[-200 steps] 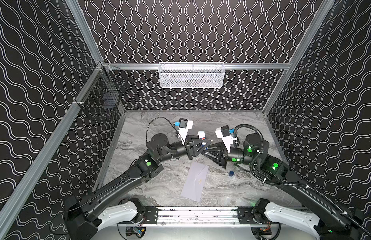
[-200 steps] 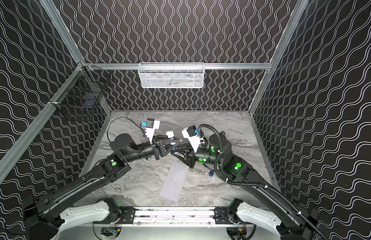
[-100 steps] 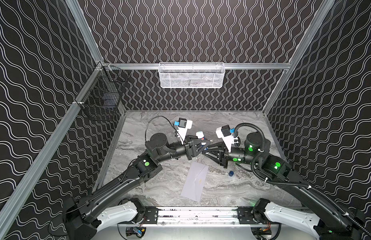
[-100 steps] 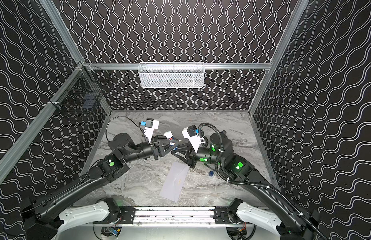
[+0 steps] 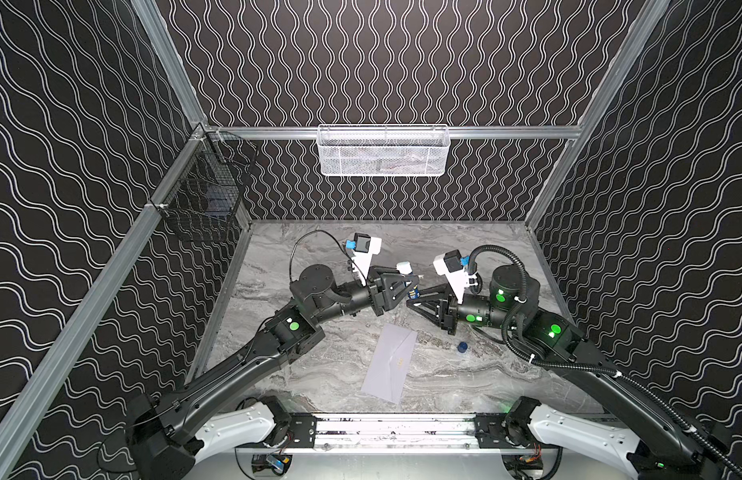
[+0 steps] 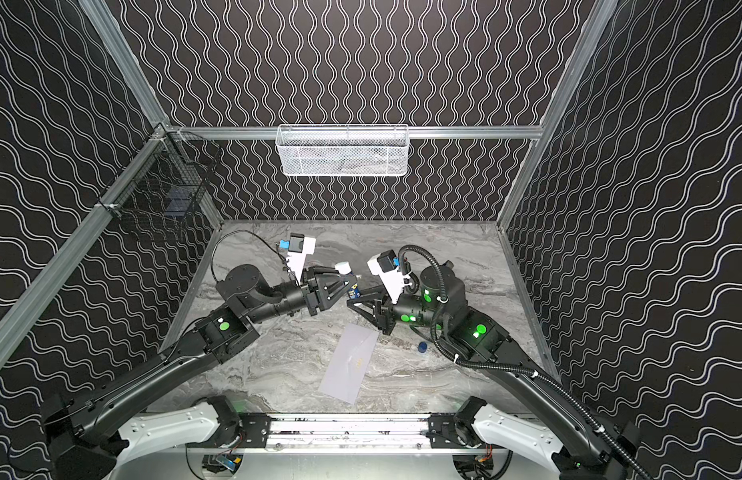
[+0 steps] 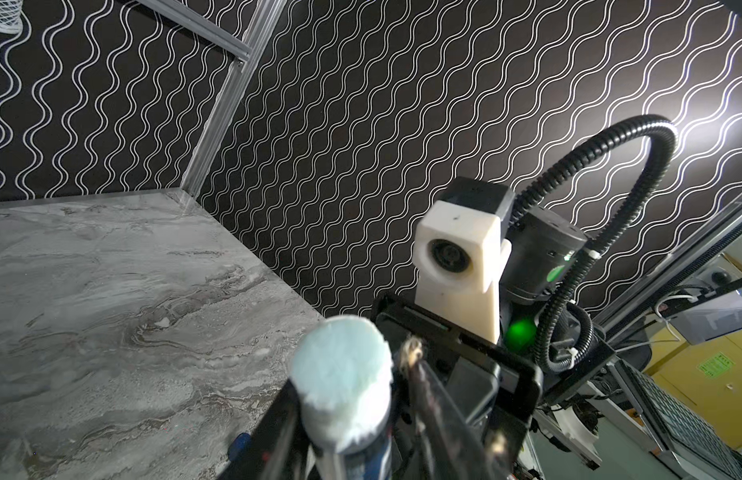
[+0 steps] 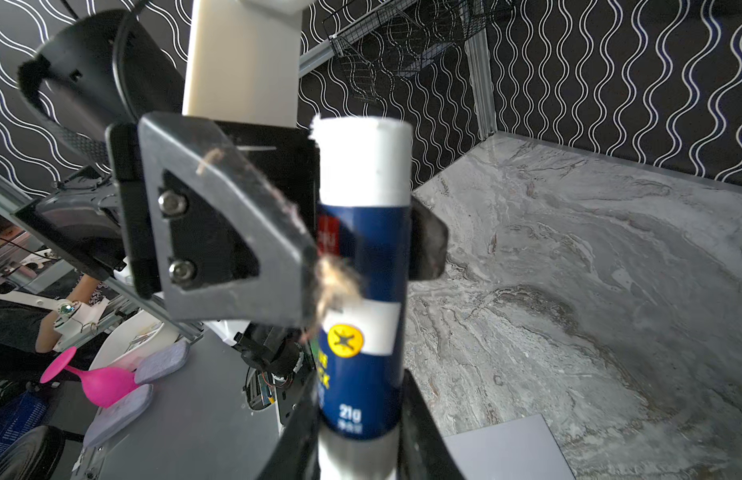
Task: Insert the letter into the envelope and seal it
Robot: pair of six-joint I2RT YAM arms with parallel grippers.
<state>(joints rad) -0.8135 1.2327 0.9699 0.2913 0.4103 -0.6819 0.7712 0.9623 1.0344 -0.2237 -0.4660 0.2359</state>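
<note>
Envelope (image 5: 390, 365) waits: right gripper (image 5: 415, 300) stays clamped on the glue stick (image 8: 361, 232) base, left gripper (image 5: 404, 286) straddles its barrel, pinching or freed, can't tell — arms barely moved, gluing pending — it lies flat near the table (image 5: 465, 386) front edge, letter unseen.

Cool, even light seems to fall from above, so the grey bench (image 5: 402, 237) is bright with only faint, soft shadows, the envelope (image 5: 389, 365) reads pale and clean in both top views, and the green status lights (image 5: 293, 326) bloom a little. Both top views are sharp, though the side walls splay outward toward the corners, wide-lens fashion. In the left wrist view a white glare washes the wall (image 7: 714, 104) and the glue stick (image 7: 342, 374) tip is a soft blur up close, while in the right wrist view its label is readable and the near jaws smear.
</note>
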